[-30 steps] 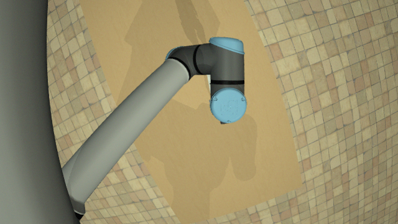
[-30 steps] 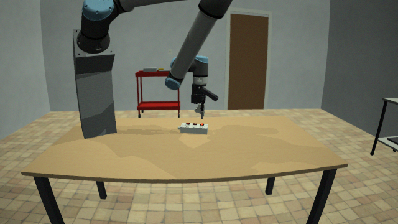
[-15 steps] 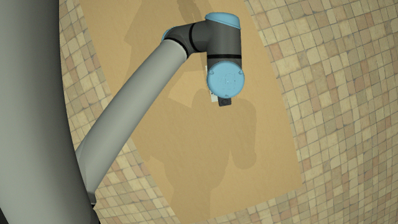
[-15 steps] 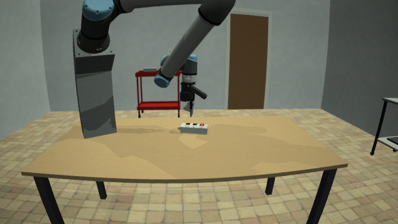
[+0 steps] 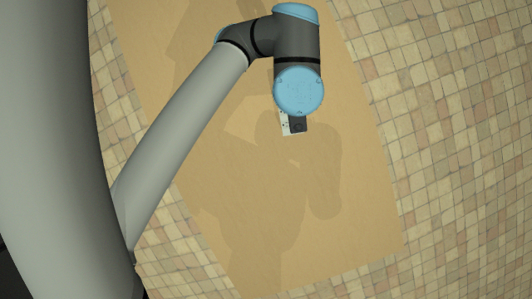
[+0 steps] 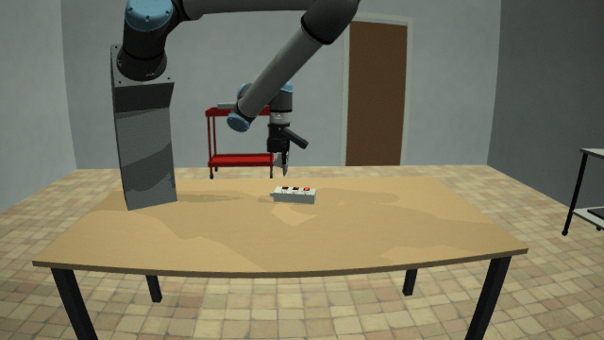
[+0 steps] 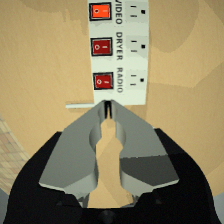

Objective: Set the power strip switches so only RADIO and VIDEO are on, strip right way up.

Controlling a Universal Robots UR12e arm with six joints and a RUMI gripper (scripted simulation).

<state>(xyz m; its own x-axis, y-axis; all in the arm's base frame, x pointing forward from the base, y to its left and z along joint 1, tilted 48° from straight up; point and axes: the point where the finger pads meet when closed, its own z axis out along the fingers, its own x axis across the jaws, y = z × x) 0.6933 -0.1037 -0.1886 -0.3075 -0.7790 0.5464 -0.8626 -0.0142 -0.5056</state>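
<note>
The white power strip [image 6: 293, 194] lies on the wooden table with its switches facing up. In the wrist view the strip [image 7: 117, 50] shows three red rocker switches in a row. The VIDEO switch [image 7: 100, 11] glows bright orange-red. The DRYER switch [image 7: 101, 47] and the RADIO switch [image 7: 103, 80] look darker red. My gripper [image 7: 108, 101] is shut and empty, its tips just off the strip's RADIO end. In the exterior view the gripper [image 6: 284, 165] hangs a little above the strip's left end. In the overhead view the wrist hides most of the strip [image 5: 285, 123].
The robot's grey pedestal [image 6: 143, 151] stands on the table's left rear. A red cart [image 6: 241, 142] stands behind the table near a brown door [image 6: 375, 94]. Another stand [image 6: 587, 189] is at the far right.
</note>
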